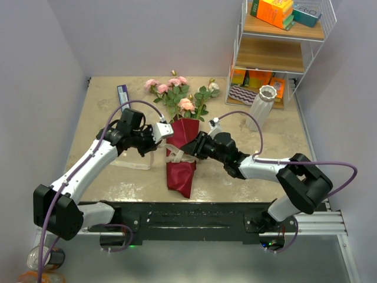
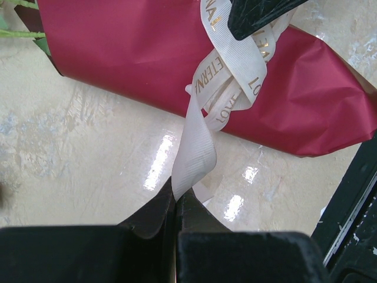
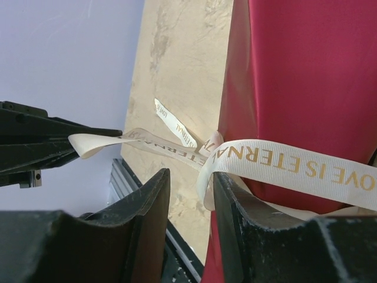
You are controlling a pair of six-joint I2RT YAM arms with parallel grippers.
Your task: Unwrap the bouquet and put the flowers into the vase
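The bouquet (image 1: 179,159) lies mid-table in its dark maroon paper cone (image 3: 306,76), the flowers (image 1: 177,94) pointing away from me. A cream ribbon (image 2: 197,147) with gold lettering still loops around the cone. My left gripper (image 1: 156,140) is to the left of the cone, shut on the ribbon's free end (image 2: 177,191), which runs taut up to the knot. My right gripper (image 3: 191,177) is at the cone's right side, open, the ribbon loop (image 3: 283,162) resting against its right finger (image 3: 235,200). The white ribbed vase (image 1: 263,106) stands upright at the back right.
A white wire rack (image 1: 277,53) with colourful boxes stands at the back right, behind the vase. A flat blue strip (image 1: 122,94) lies at the back left. A loose ribbon tail (image 1: 132,165) trails on the table under the left arm. A black rail (image 1: 194,215) edges the near side.
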